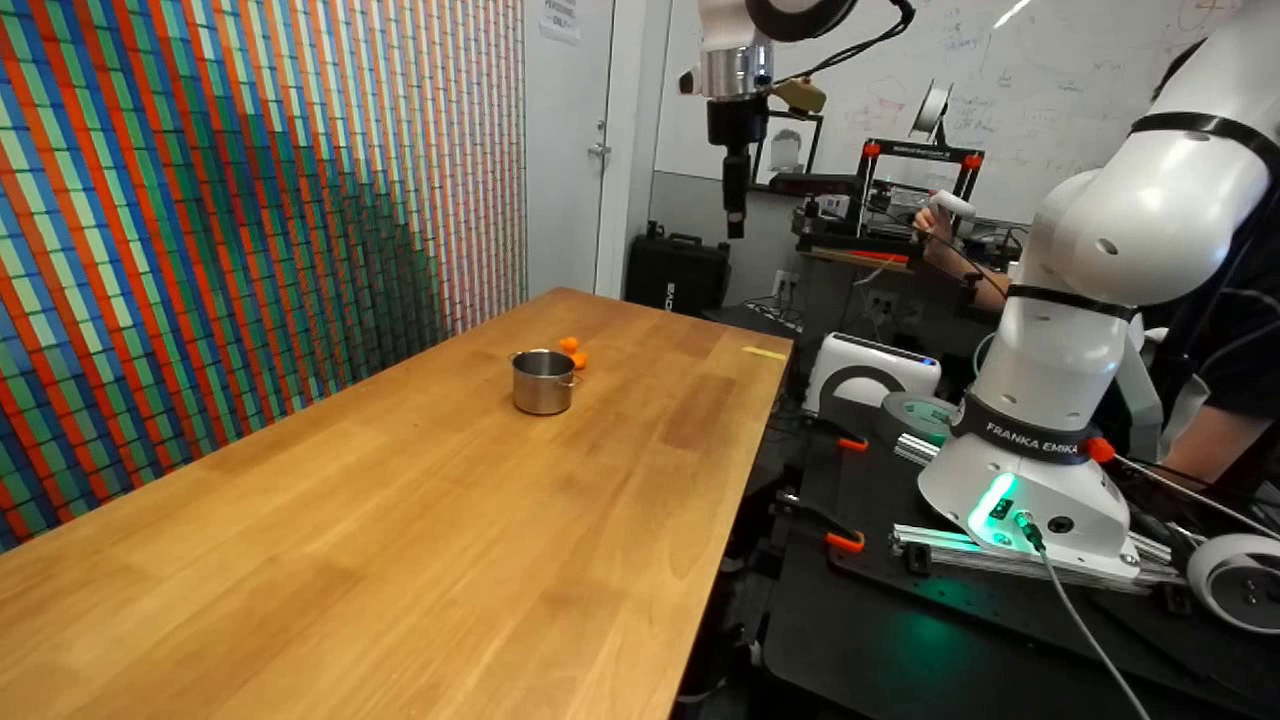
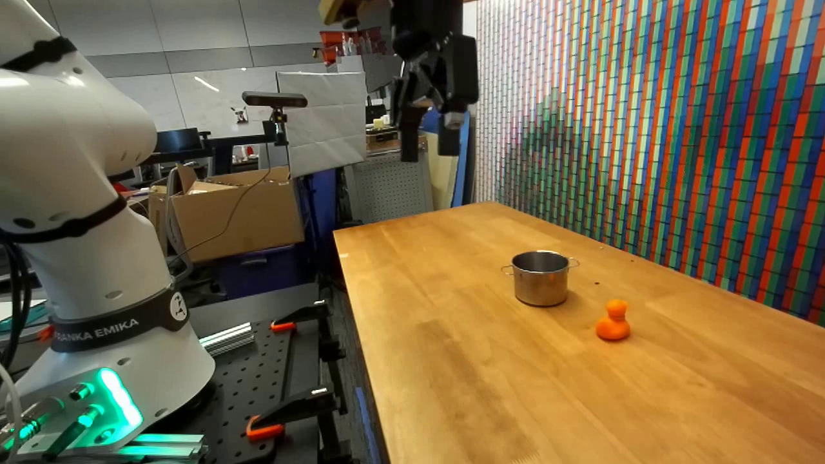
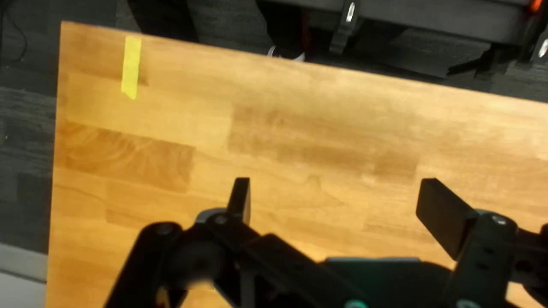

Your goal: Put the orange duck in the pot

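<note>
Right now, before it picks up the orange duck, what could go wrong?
The pot stands near the orange duck, so the wide-open gripper might bump it while reaching down. The duck looks rounded with a narrow neck, so an off-centre squeeze could perhaps tip it or let it slip. Also, the wrist view shows neither duck nor pot, so the first approach may be poorly aimed.

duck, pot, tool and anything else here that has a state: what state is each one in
Pot: upright on the table, no lid, bottom of its inside hidden
Duck: upright on the table, outside the pot
Tool: open, holding nothing, raised above the table
Base light: on, green
Carton: top open, a flap up
Door: looks shut
</note>
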`<action>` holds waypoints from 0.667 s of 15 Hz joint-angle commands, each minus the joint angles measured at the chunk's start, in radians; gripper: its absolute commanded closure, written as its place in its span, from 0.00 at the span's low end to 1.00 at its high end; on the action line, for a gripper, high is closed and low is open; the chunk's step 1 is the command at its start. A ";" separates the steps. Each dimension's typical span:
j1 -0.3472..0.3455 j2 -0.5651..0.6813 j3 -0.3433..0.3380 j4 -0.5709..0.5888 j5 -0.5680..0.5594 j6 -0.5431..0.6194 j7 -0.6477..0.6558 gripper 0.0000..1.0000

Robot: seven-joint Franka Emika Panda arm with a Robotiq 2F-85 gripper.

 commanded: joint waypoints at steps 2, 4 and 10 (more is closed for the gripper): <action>-0.006 0.244 0.048 0.123 -0.127 0.288 0.126 0.00; -0.020 0.357 0.044 0.184 -0.200 0.379 0.199 0.00; -0.011 0.661 -0.027 0.370 -0.270 0.456 0.369 0.00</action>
